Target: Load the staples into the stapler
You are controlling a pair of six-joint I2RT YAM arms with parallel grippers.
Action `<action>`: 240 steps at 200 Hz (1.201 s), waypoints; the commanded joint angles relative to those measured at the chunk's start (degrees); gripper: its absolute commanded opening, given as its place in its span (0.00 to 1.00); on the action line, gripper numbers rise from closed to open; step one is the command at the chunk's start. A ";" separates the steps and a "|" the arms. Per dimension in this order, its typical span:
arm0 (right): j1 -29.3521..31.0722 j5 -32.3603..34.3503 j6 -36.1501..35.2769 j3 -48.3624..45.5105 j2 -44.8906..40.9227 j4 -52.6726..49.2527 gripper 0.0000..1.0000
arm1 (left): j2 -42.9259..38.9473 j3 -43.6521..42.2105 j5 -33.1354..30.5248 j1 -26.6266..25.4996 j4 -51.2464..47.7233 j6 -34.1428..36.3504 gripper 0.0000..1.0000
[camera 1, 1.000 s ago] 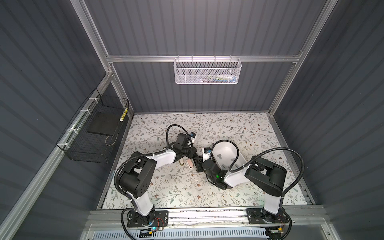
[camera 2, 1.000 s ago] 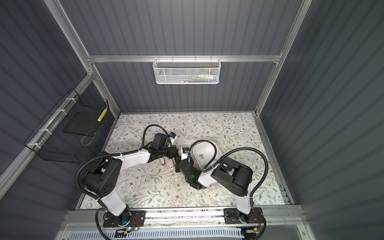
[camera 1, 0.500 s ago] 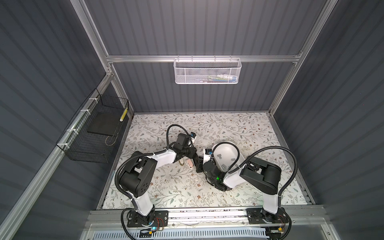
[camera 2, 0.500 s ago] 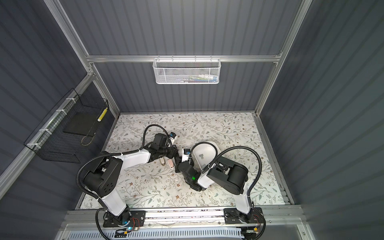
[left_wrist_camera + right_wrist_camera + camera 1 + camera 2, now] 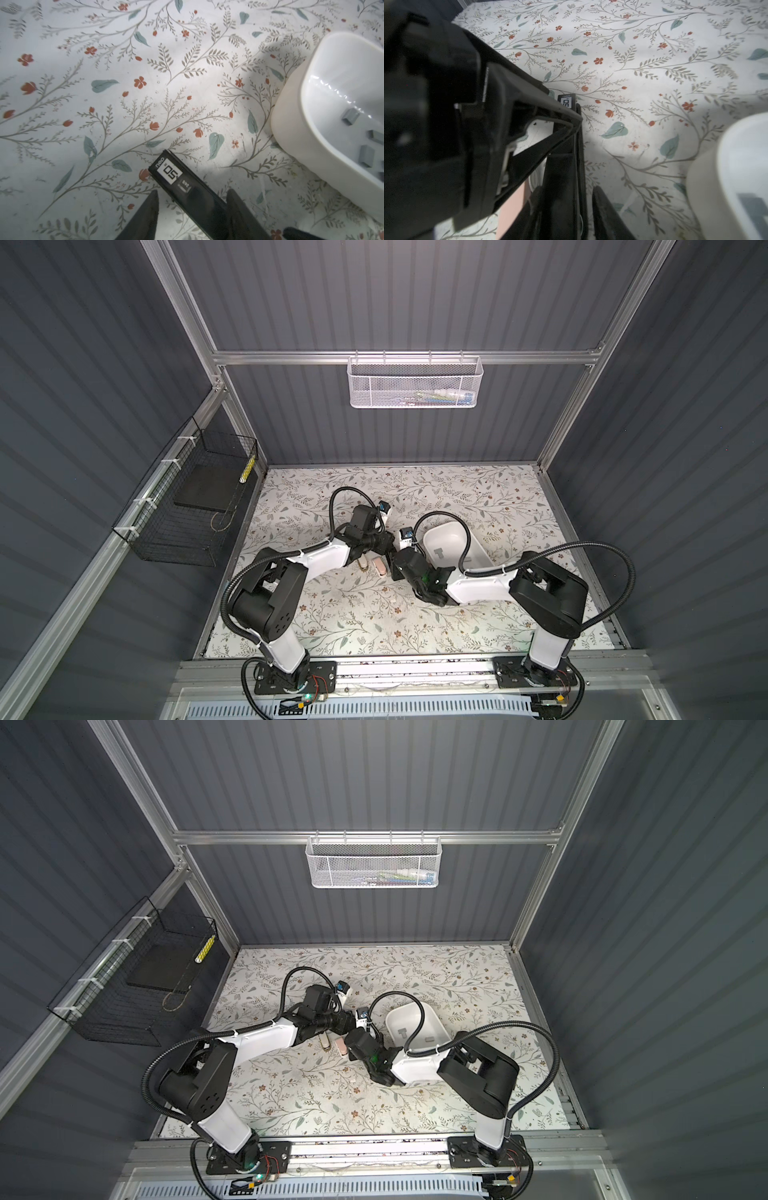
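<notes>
The flowered table (image 5: 457,497) has two arms meeting at its centre. The left arm (image 5: 316,560) and the right arm (image 5: 478,587) both reach to the stapler (image 5: 341,1047), which sits just beside a white tub (image 5: 291,124).

The stapler shows as a black body lying on the table, marked "50". The black stapler lies beside a separate pink object. The stapler is judged to be shut, and its staple channel is hidden in every view.

The left gripper (image 5: 192,191) has its jaws apart astride the black stapler. Table shows between one finger (image 5: 149,214) and the stapler, so the jaws are spread rather than clamped.

The right gripper (image 5: 566,191) has its jaws on either side of the same black stapler. Its wrist view is too dark and crowded to tell whether they press on it.

The staples (image 5: 350,119) are short grey strips lying loose on the floor of the tub. Several show in the left wrist view and at least two in both top views. None is seen in a gripper or on the stapler.

Progress, as judged: the work looks done or nearly so. Only letting go and drawing the arms back is left.
</notes>
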 commanded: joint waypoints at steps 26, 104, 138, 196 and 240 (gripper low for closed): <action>-2.05 5.91 -5.01 7.30 -11.98 -21.80 0.71 | -8.96 3.87 -7.23 -0.30 -4.18 -6.37 0.65; -16.56 12.10 -9.75 5.97 -32.98 -32.92 0.99 | -26.33 -5.29 -30.58 0.11 5.97 -0.46 0.99; -33.75 14.81 -22.83 -13.29 -37.30 -13.00 0.99 | -31.08 -13.61 -34.71 8.29 10.26 2.27 1.00; -53.27 6.37 -16.96 -22.77 -27.86 -1.69 0.99 | -14.64 -26.32 -37.91 15.13 31.18 10.89 1.00; -54.46 -1.81 -23.26 -30.11 -27.81 19.80 0.99 | -2.05 -21.22 -28.12 20.56 33.10 7.98 1.00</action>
